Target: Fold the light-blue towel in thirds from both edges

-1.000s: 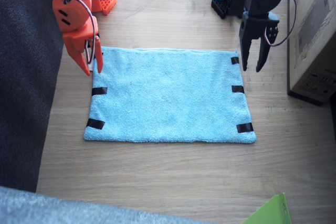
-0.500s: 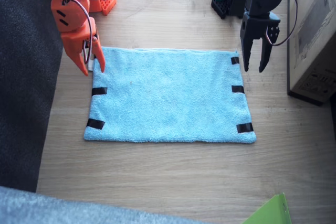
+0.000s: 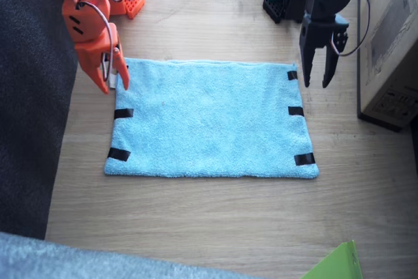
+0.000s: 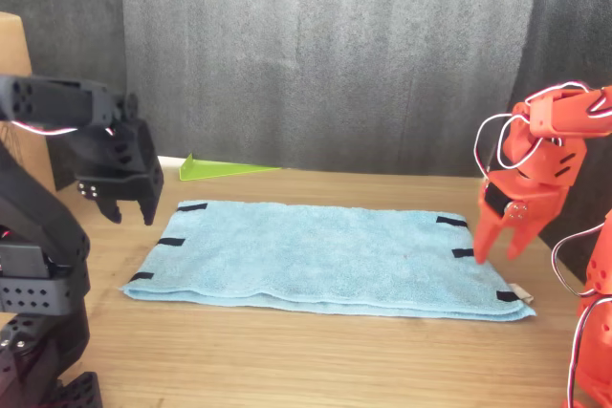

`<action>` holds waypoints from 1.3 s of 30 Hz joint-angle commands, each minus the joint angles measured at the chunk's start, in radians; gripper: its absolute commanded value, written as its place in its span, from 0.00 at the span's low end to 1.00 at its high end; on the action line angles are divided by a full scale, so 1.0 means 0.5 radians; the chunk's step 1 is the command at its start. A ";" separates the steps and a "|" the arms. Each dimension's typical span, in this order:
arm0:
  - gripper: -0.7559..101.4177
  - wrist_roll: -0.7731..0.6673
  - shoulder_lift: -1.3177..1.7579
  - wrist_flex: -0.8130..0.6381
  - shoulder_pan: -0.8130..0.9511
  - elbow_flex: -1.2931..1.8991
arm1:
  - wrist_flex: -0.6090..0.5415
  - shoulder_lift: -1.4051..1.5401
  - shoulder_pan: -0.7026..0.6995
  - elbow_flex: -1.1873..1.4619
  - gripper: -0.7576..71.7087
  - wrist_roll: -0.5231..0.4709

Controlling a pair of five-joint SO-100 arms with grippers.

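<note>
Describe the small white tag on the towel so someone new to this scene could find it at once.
Start at the light-blue towel spread flat on the wooden table. Go to its far corner under the orange right gripper. The white tag pokes out from that corner, the only white bit among the black tape strips.

Light-blue towel (image 3: 212,119) flat, unfolded

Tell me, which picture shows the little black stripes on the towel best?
The fixed view: it looks down on the flat towel, so five tape strips show clearly; the sixth hides behind the right gripper. The front view shows six, but slanted and thinner.
</note>
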 commanded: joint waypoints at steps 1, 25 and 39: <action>0.23 0.015 0.086 0.009 0.031 0.006 | -0.012 0.003 0.055 0.015 0.36 0.006; 0.20 0.052 0.025 0.114 -0.028 0.012 | 0.046 -0.199 0.074 -0.067 0.35 -0.003; 0.21 0.101 -0.472 0.344 -0.025 -0.316 | 0.031 -0.199 0.092 -0.064 0.35 0.006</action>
